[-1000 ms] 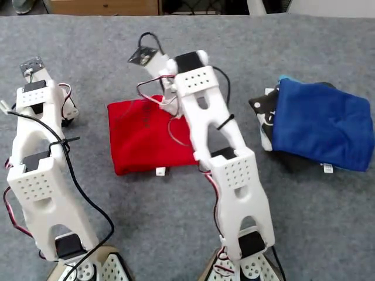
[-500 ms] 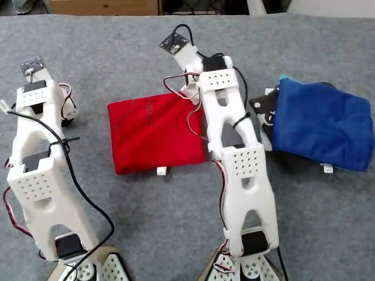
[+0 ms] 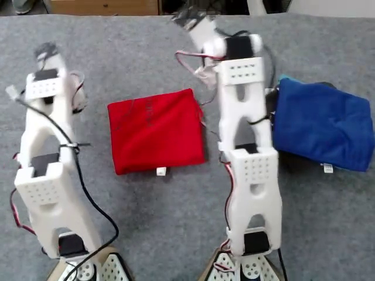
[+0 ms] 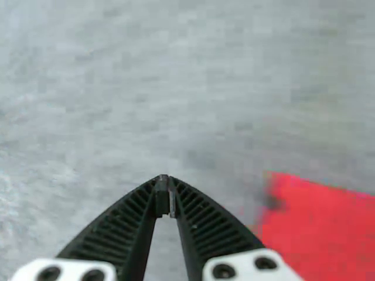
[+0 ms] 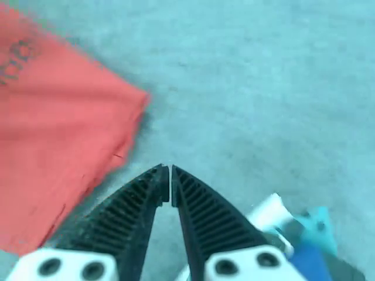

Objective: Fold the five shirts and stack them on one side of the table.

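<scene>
A folded red shirt (image 3: 155, 130) lies flat in the middle of the grey table. At the right side sits a stack of folded shirts with a blue one (image 3: 324, 123) on top. My right gripper (image 5: 165, 174) is shut and empty, over bare carpet between the red shirt (image 5: 53, 123) and the stack's edge (image 5: 310, 240). In the high view the right arm (image 3: 240, 76) stands between the two. My left gripper (image 4: 163, 186) is shut with nothing in it, above the carpet beside a corner of the red shirt (image 4: 319, 234). The left arm (image 3: 47, 93) stands left of the shirt.
The table's far edge (image 3: 117, 16) runs along the top of the high view, with a wooden box (image 3: 102, 6) beyond it. Loose cables (image 3: 196, 61) hang from the right arm near the red shirt's far corner. Bare carpet (image 3: 164, 216) lies in front of the shirt.
The right arm has swung rightward off the red shirt, which lies uncovered. The left arm has shifted a little farther from its base.
</scene>
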Motion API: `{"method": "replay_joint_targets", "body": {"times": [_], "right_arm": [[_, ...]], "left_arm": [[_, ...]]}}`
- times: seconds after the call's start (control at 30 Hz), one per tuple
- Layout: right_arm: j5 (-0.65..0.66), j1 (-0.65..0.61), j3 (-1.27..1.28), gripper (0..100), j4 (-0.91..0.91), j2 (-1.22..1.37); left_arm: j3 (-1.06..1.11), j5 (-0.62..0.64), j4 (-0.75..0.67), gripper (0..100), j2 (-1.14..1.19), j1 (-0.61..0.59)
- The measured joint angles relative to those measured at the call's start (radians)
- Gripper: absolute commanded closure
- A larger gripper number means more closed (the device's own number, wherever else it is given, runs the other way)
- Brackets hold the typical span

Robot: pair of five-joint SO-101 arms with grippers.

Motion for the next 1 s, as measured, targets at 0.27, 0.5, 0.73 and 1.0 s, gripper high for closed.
{"method": "replay_joint_targets", "body": {"times": [0.27,0.5,0.73,1.0], "right_arm": [[-0.058,-0.046,0.615,98.0,-0.017,-0.446],[-0.115,-0.118,1.303,98.0,-0.387,-0.690],[-0.183,-0.124,1.614,98.0,-0.589,-0.692],[-0.186,-0.028,1.703,98.0,-0.672,-0.582]], "left_arm": [[0.002,0.020,-0.020,97,-0.026,0.196],[0.043,0.063,-0.152,97,0.109,0.207],[-0.086,0.069,-0.081,97,0.219,0.207],[-0.181,0.069,-0.014,97,0.275,0.207]]}}
